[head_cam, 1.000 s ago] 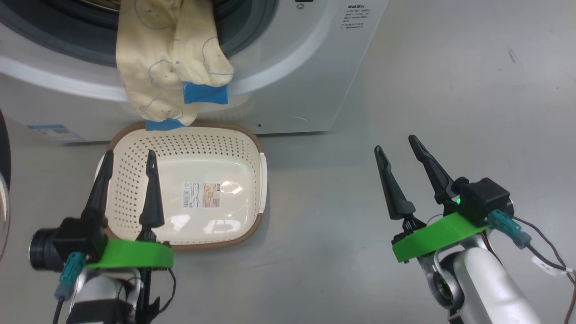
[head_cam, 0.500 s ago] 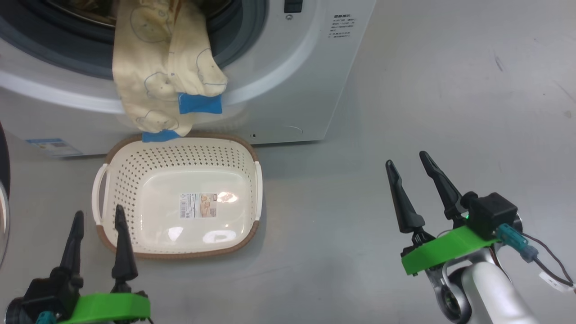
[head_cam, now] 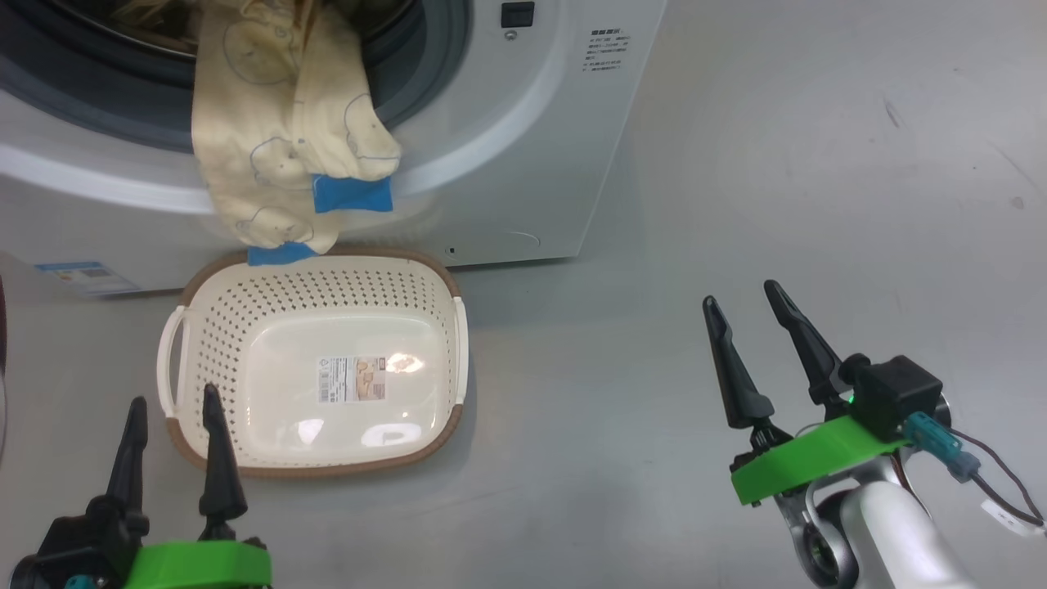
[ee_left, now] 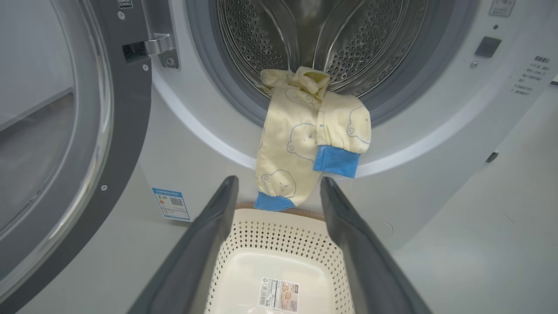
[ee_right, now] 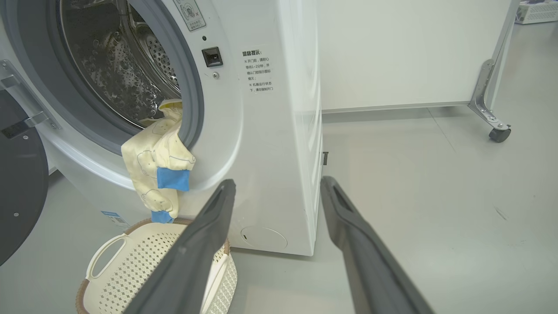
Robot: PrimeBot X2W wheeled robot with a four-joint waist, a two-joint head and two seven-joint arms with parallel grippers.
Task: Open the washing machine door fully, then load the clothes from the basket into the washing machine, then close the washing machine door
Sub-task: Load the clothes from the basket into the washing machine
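Note:
The white washing machine [head_cam: 523,123] stands with its drum open. Its door [ee_left: 126,131] is swung wide to the left. The pale yellow clothes [head_cam: 278,139] lie over the drum's lip, partly inside, with the blue cuffs hanging down outside [ee_left: 301,144]. Below them the cream basket [head_cam: 245,311] sits on the floor with nothing in it. My left gripper [head_cam: 173,401] is open at the basket's near left corner, holding nothing. My right gripper [head_cam: 741,294] is open over bare floor to the right of the basket, also holding nothing.
Grey floor stretches to the right of the machine. In the right wrist view a white panel on a castor [ee_right: 497,133] stands behind. The open door [ee_right: 17,183] takes up the space left of the machine.
My left gripper has drawn back from over the basket to its near left corner, still open. The head camera has shifted a little. The clothes and the right gripper are unchanged.

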